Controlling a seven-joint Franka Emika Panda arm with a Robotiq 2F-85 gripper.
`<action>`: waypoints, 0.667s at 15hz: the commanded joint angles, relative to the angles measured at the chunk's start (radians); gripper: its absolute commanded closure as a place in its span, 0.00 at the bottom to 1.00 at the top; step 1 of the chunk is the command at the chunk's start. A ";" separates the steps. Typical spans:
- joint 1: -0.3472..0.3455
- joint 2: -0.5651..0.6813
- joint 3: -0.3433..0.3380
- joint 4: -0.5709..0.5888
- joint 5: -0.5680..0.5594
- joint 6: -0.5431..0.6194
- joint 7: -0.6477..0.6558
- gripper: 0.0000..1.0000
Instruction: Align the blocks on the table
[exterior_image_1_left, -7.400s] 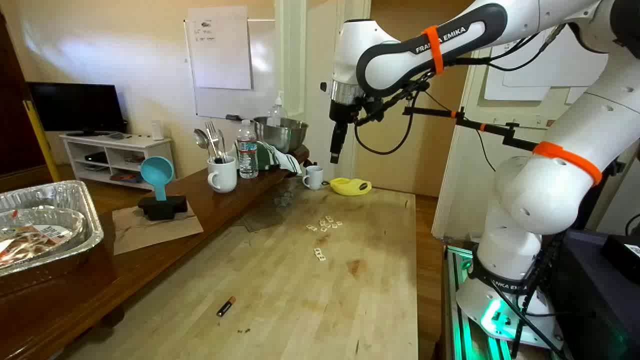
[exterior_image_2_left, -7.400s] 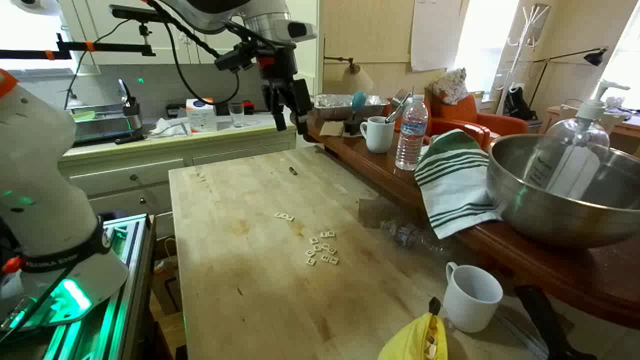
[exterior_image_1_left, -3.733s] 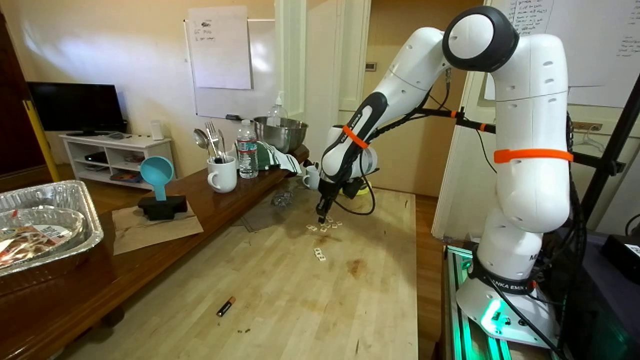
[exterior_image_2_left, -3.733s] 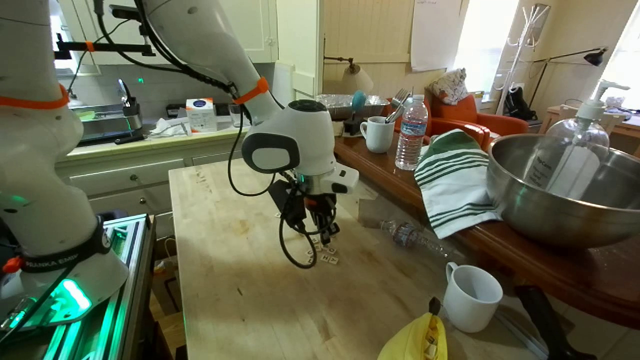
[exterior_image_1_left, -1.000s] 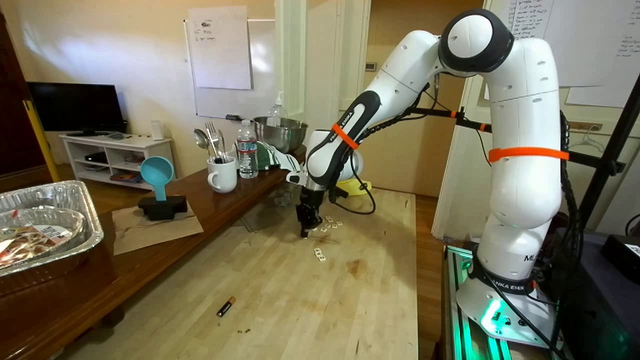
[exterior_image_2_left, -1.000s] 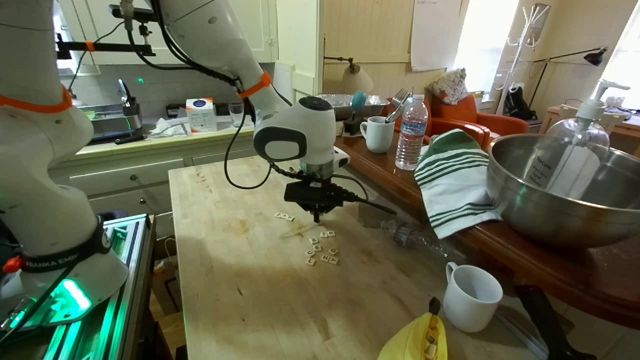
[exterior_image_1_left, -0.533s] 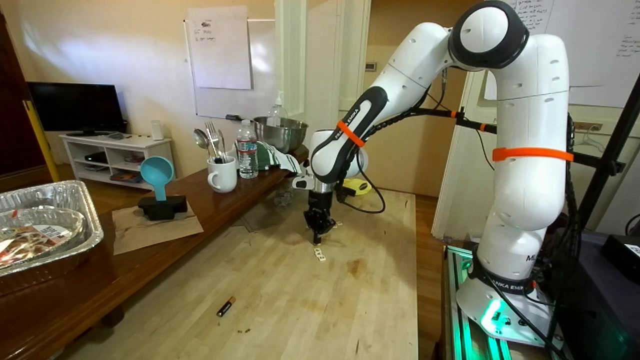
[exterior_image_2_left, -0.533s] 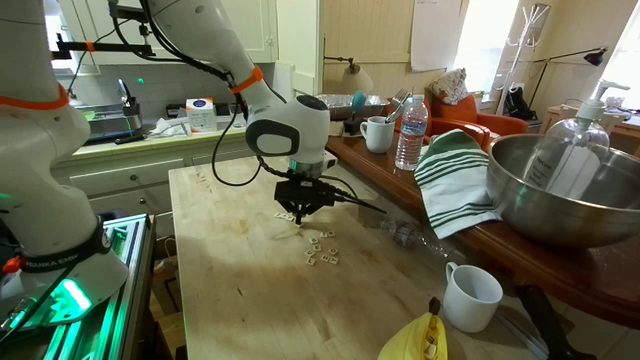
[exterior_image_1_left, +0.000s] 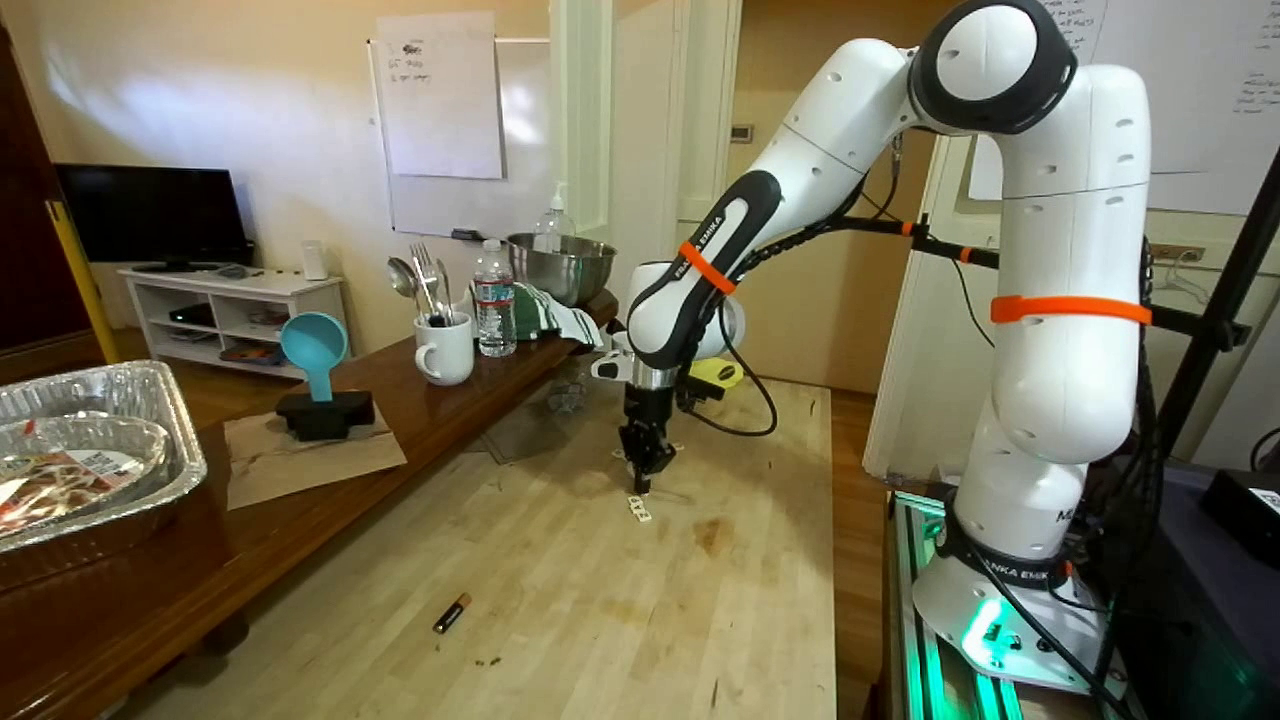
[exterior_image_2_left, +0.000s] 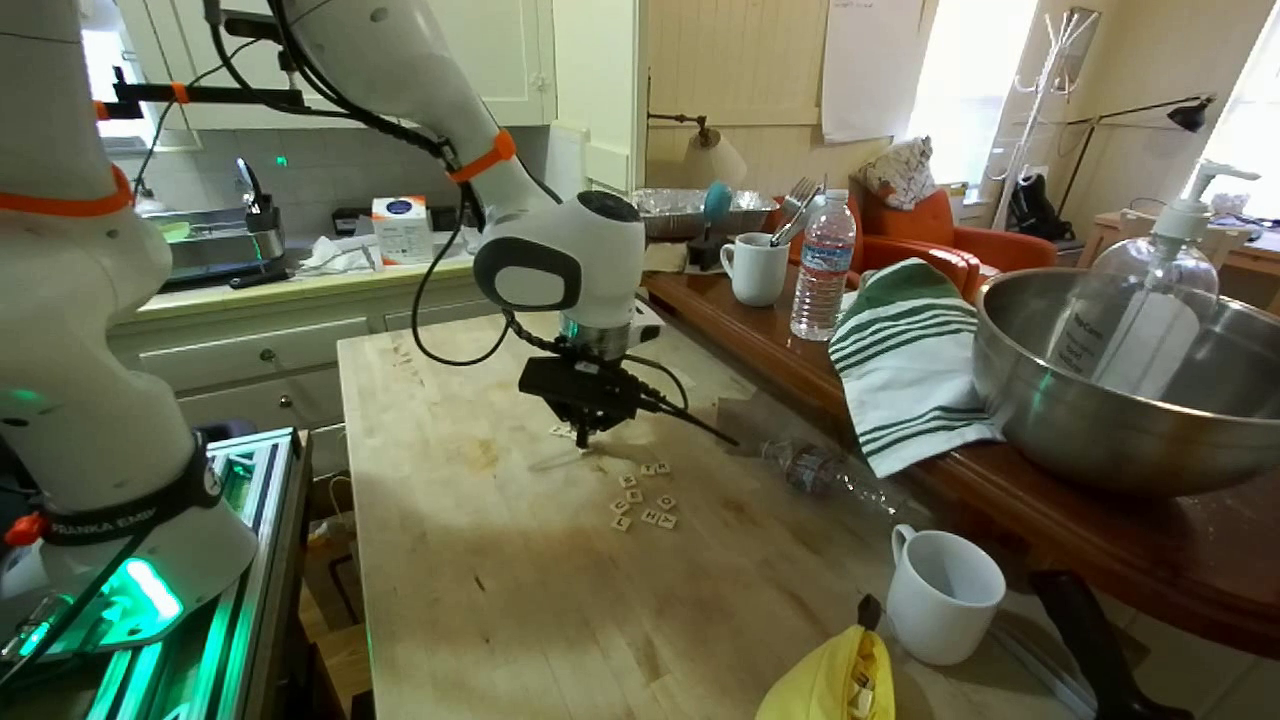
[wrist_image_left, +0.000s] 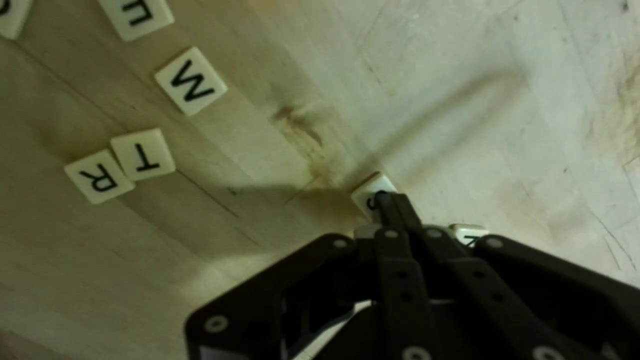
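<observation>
gripper (wrist_image_left: 392, 199) (jaws together), 1 block (wrist_image_left: 370, 192) beneath

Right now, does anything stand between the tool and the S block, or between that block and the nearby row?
Nothing visible blocks the tool: in the wrist view it overlaps the S block. Between that and the row, nothing shows but the tool itself, which hides much of the gap.
</observation>
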 joint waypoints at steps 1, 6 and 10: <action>0.035 -0.025 -0.024 -0.039 0.062 0.034 0.073 1.00; 0.050 -0.051 -0.033 -0.059 0.074 0.061 0.143 1.00; 0.067 -0.071 -0.046 -0.070 0.057 0.086 0.232 1.00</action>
